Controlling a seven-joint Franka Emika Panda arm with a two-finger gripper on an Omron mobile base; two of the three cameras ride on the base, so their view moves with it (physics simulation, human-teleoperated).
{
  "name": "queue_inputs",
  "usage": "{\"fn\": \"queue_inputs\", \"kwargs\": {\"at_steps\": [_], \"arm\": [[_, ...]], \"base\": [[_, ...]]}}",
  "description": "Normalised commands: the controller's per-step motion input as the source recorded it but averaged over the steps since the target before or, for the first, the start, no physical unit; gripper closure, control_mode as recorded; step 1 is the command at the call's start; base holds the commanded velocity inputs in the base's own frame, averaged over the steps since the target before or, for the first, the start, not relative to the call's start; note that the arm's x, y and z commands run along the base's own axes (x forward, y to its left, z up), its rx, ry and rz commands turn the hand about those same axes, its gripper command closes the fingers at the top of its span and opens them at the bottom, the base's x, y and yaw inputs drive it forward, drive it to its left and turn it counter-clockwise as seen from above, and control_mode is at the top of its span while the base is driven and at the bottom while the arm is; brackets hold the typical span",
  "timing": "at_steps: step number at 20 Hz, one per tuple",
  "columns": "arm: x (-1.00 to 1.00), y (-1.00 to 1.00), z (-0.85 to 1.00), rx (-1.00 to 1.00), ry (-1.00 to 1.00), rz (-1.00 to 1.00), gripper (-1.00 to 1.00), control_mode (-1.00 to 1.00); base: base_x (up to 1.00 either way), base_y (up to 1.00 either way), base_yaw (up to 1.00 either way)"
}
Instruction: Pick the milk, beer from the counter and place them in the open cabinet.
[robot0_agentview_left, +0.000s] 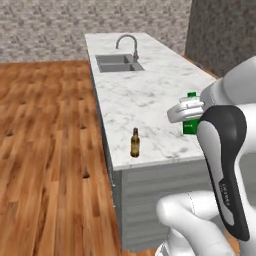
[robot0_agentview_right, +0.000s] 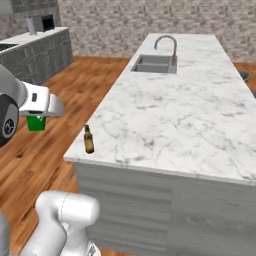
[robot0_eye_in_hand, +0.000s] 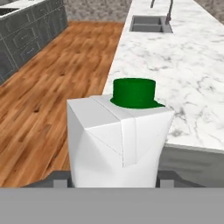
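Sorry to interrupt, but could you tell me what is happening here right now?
The white robot arm's hand is closed on the small white carton of milk with a green cap and holds it in the air, off the white marble counter. The slim brown glass beer bottle stands upright near the counter's front corner, untouched. A steel sink with a curved faucet sits at the far end.

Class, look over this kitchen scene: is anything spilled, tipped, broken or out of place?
Nothing stands out. The beer stands upright near the counter edge, and the milk sits upright in the hand.
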Motion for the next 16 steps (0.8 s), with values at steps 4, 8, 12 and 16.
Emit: {"fn": "queue_inputs", "kwargs": {"at_steps": [4, 8, 12, 16], "arm": [[0.0, 0.0, 0.0, 0.0, 0.0, 0.0, 1.0, 1.0], [0.0, 0.0, 0.0, 0.0, 0.0, 0.0, 1.0, 1.0], [0.0, 0.0, 0.0, 0.0, 0.0, 0.0, 1.0, 1.0], [0.0, 0.0, 0.0, 0.0, 0.0, 0.0, 1.0, 1.0]], "base": [[-0.41, 0.18, 0.19], [0.01, 0.69, 0.59], [0.03, 0.79, 0.83], [0.3, 0.64, 0.8]]}}
